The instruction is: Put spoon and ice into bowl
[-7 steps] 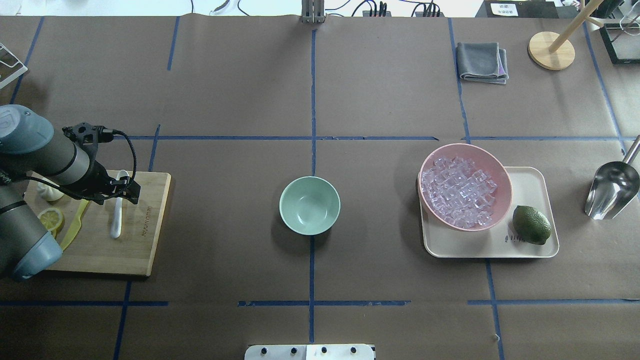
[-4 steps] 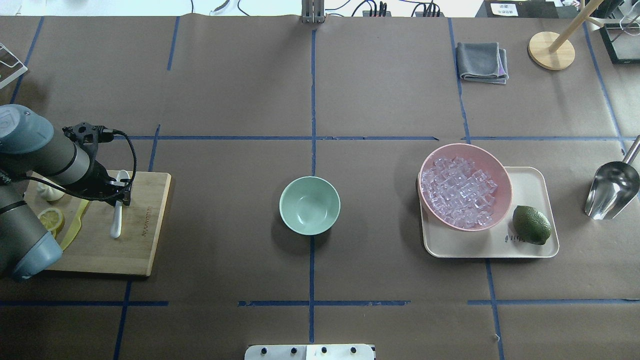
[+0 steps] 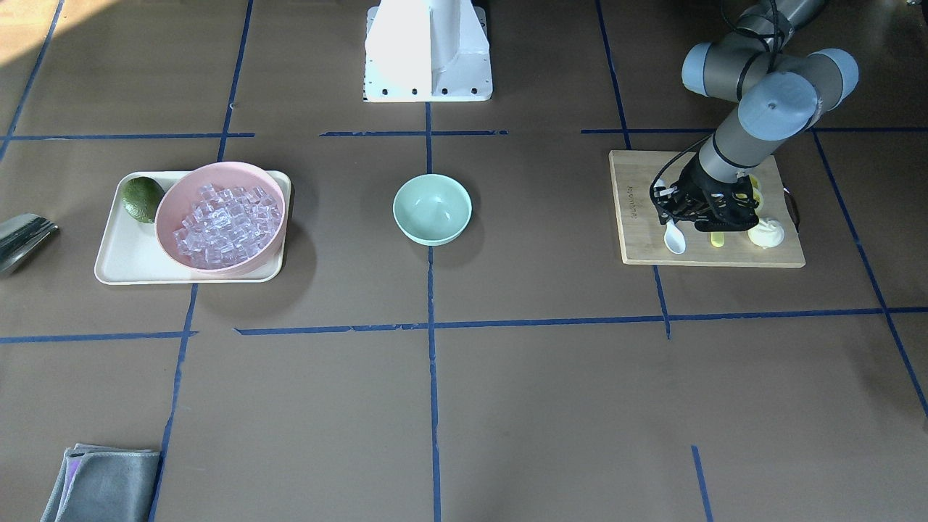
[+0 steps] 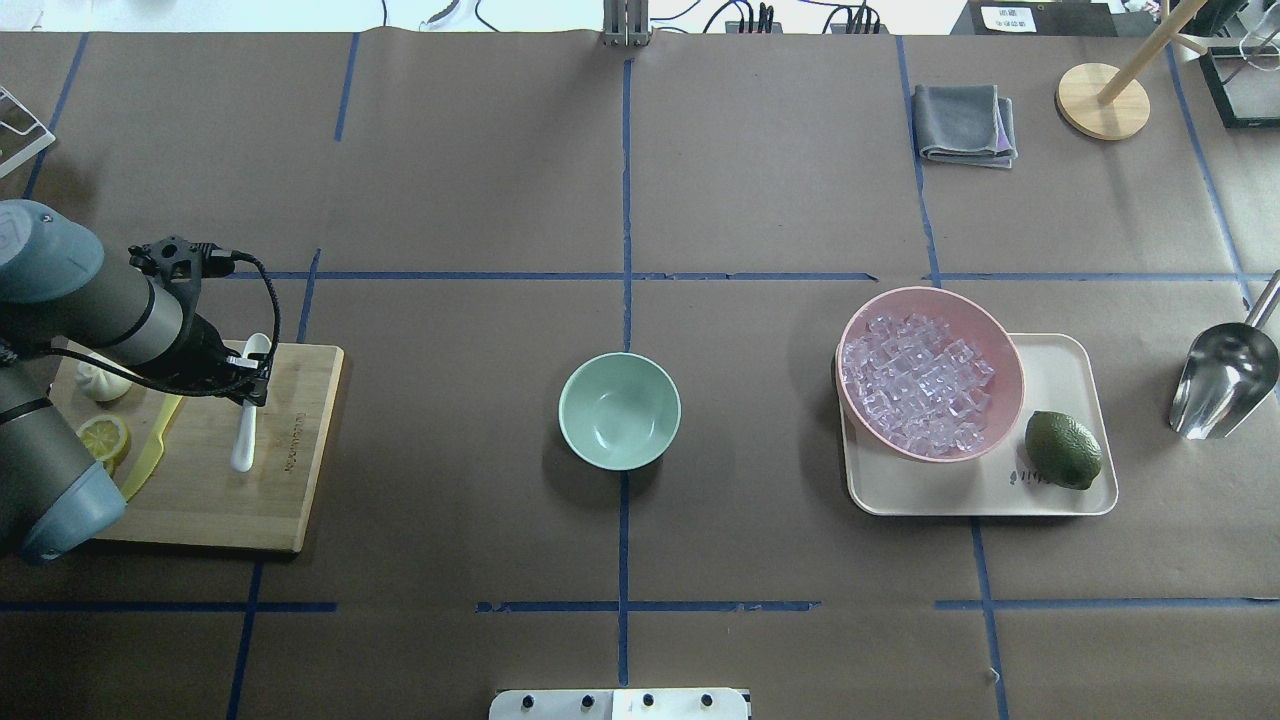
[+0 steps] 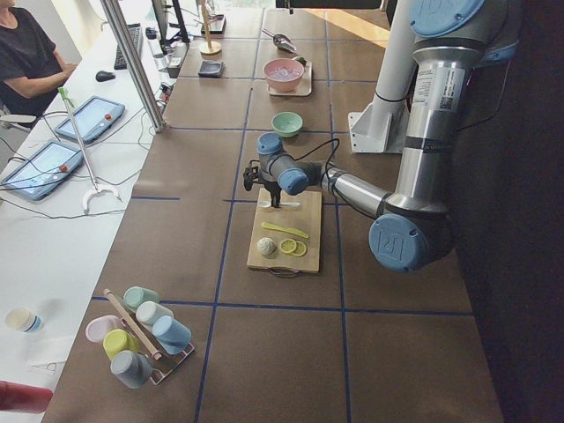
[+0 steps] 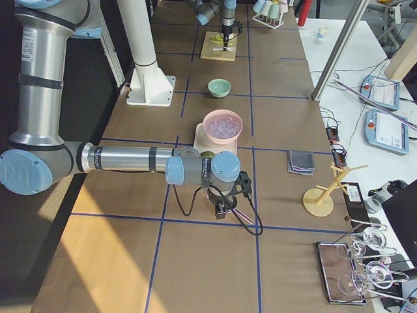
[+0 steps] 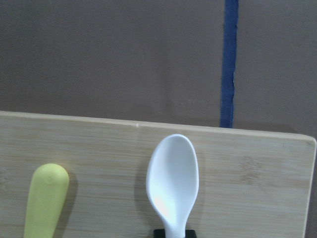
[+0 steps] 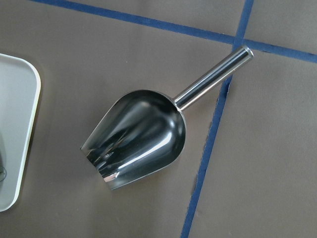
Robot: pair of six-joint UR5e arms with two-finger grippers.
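Left arm (image 5: pixel 352 189) reaches down to the board (image 5: pixel 308 220), gripper (image 5: pixel 270 201) low over its far end, knife (image 5: pixel 285 230), lemon slices (image 5: pixel 293 248) and bun (image 5: pixel 266 247) lying nearer the camera, green bowl (image 5: pixel 287 123) on the table beyond.

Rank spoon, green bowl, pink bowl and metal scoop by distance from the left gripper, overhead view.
1. spoon, in the jaws of the left gripper, at the cutting board, far left.
2. green bowl, table center.
3. pink bowl, on the tray, right.
4. metal scoop, far right edge.

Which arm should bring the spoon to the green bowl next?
Left. Its claw grips the spoon on the board; the right claw hangs far off over the scoop.
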